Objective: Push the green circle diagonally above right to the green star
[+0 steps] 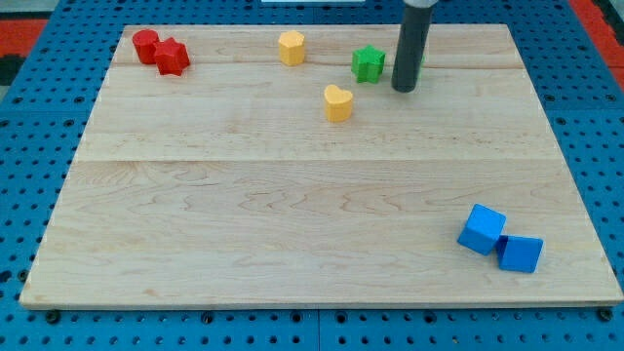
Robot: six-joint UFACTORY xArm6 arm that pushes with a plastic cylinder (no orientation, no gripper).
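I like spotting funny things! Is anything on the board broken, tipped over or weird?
Nothing looks broken or spilled. The only odd bit: the green circle is almost hidden behind my tip, with just a green sliver showing, right of the green star. The other blocks sit flat on the wooden board.

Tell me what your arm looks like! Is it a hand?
No hand. It ends in a straight, round, dark grey rod, smooth and plain, with no cables or markings showing. Its top leaves the view's top edge. The lower end, my tip, is blunt and flat.
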